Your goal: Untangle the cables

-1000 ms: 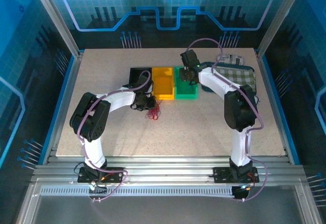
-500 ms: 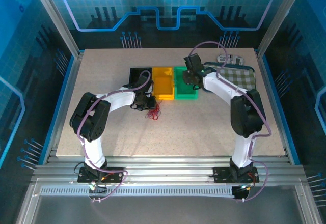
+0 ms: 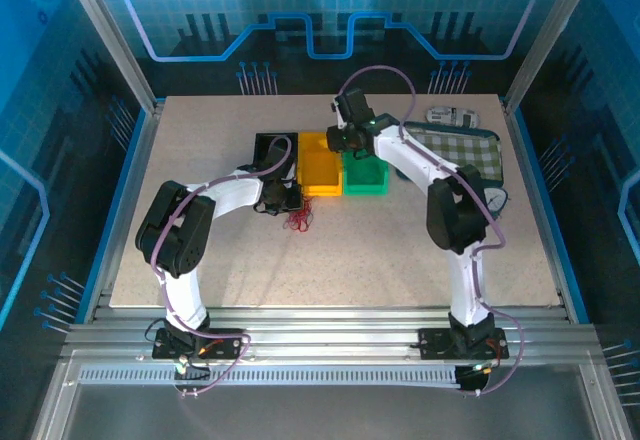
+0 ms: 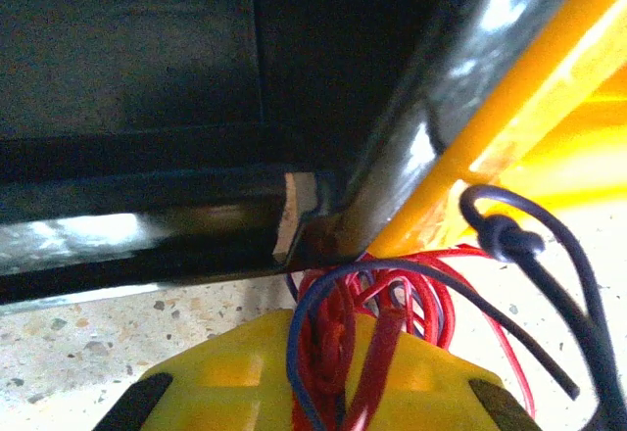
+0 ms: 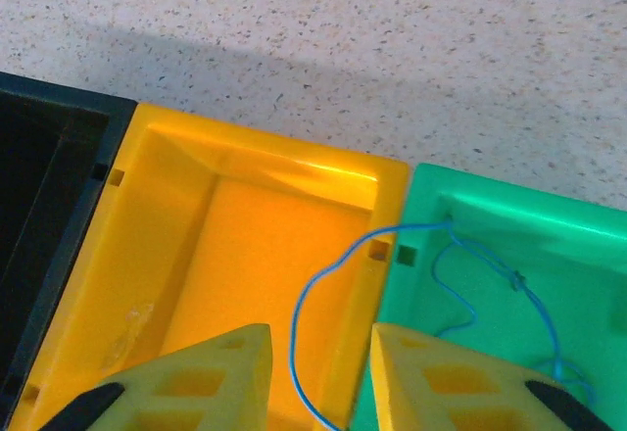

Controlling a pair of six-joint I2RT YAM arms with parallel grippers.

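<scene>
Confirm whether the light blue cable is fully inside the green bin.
Partly in: part of the light blue cable lies in the green bin, but it loops across the yellow bin toward the right claw.

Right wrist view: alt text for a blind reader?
A thin blue wire rises between the yellow fingers of the open right claw, arcs above the yellow bin and drops into the green bin. A black bin sits at far left.

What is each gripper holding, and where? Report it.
Left gripper: shut on the red cables, mid-bunch. Right gripper: jaws apart, a blue cable between them; hold cannot be told.
</scene>
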